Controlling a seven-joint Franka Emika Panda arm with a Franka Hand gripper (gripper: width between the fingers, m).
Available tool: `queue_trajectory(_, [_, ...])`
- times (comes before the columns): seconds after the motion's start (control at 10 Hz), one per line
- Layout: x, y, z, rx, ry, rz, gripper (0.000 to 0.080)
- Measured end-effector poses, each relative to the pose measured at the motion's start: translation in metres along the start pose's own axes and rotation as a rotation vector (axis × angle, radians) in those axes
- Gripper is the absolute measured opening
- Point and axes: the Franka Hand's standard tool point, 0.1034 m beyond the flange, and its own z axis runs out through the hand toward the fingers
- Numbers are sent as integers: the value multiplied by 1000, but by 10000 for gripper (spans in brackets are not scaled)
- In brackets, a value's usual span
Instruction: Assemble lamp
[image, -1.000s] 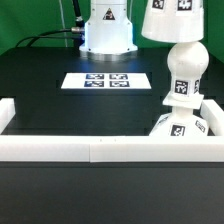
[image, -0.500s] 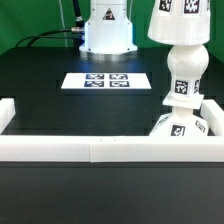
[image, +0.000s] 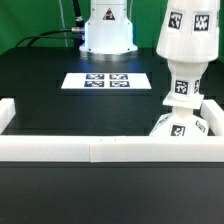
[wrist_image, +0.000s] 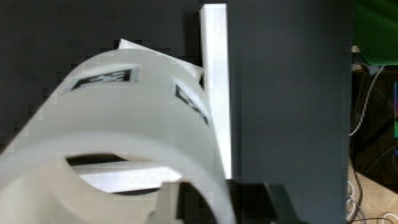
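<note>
The white cone-shaped shade (image: 190, 35) hangs at the exterior view's upper right, its lower rim down past the top of the white bulb (image: 183, 72). The bulb stands upright on the base (image: 176, 127) in the corner of the border walls at the exterior view's right. In the wrist view the shade (wrist_image: 125, 130) fills the lower left of the picture. My gripper (wrist_image: 214, 203) is shut on its wall, one finger inside and one outside. The gripper is out of the exterior view. Something white shows through the shade's opening, and I cannot tell what it is.
The marker board (image: 105, 80) lies on the black table in front of the robot's white pedestal (image: 106, 30). White border walls run along the front (image: 100, 150) and at the left (image: 8, 112). A wall also shows in the wrist view (wrist_image: 215, 80).
The shade has moved toward the exterior view's right and come down over the bulb's top. The bulb and base have not moved.
</note>
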Motion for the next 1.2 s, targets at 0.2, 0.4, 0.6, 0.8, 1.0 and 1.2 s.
queue_trajectory(0.2, [4, 0, 16, -3, 17, 3, 45])
queue_trajectory(0.4, [5, -1, 31, -7, 25, 2, 45])
queue_trajectory(0.6, [5, 0, 40, -9, 23, 4, 45])
queue_trajectory(0.8, [4, 3, 42, -9, 19, 7, 45])
queue_trajectory(1.0, [4, 5, 42, -10, 18, 10, 45])
queue_trajectory(1.2, [3, 7, 42, -10, 17, 13, 366])
